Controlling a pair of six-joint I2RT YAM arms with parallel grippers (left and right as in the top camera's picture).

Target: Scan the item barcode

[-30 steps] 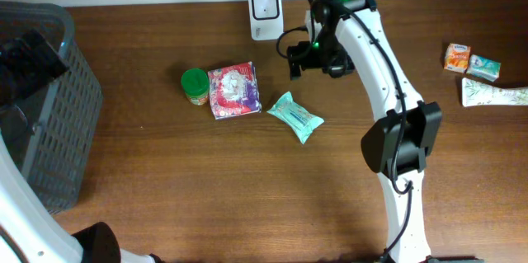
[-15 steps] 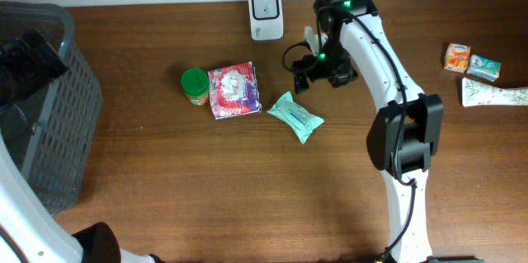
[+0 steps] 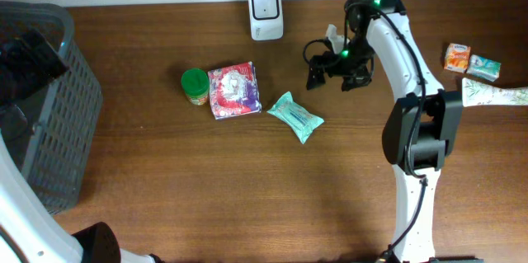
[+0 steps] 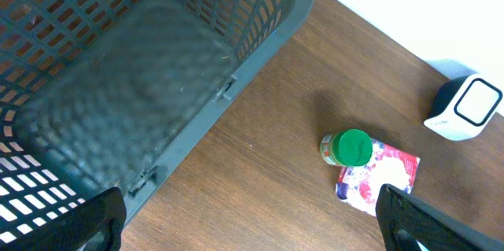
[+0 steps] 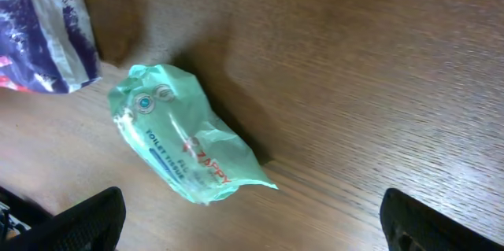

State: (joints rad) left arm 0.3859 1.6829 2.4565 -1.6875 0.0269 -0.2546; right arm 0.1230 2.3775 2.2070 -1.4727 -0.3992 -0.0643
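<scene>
**Overhead view.** I am holding my right hand [image 3: 330, 77] wide open and empty above the table [image 3: 247, 205], right of centre in the upper part of the frame. It is hanging between the scanner [image 3: 266, 2] at the top edge and the tissue pack [image 3: 294, 116], which is lying flat on the table just below and left of it. With nothing being carried, I am judging the step in hand to be the reach for an item, before any grasp. The tissue pack is nearest and the likely choice. The red pack [image 3: 234, 90] and the jar [image 3: 195, 86] are lying further left.

The next move is calling for a descent with the fingers straddling the pack's narrow width. The closing should be light, since the wrapper looks soft. Then comes a lift and a turn, so that the barcode is facing the scanner window. I cannot tell where the barcode is, as no view is showing one.

**Right wrist view.** This view is adding what the overhead is missing: the crumpled green wrapper, its printed lettering, and my fingers [image 5: 87, 223] standing wide apart at the lower corners, touching nothing.

**Left wrist view.** My left hand [image 4: 248, 212] is likewise fully open and empty. It is hovering over the basket [image 4: 236, 70], whose mesh floor is showing only here.

**Overhead only.** The small packets [image 3: 470, 61] at the right edge are appearing in neither wrist view.
</scene>
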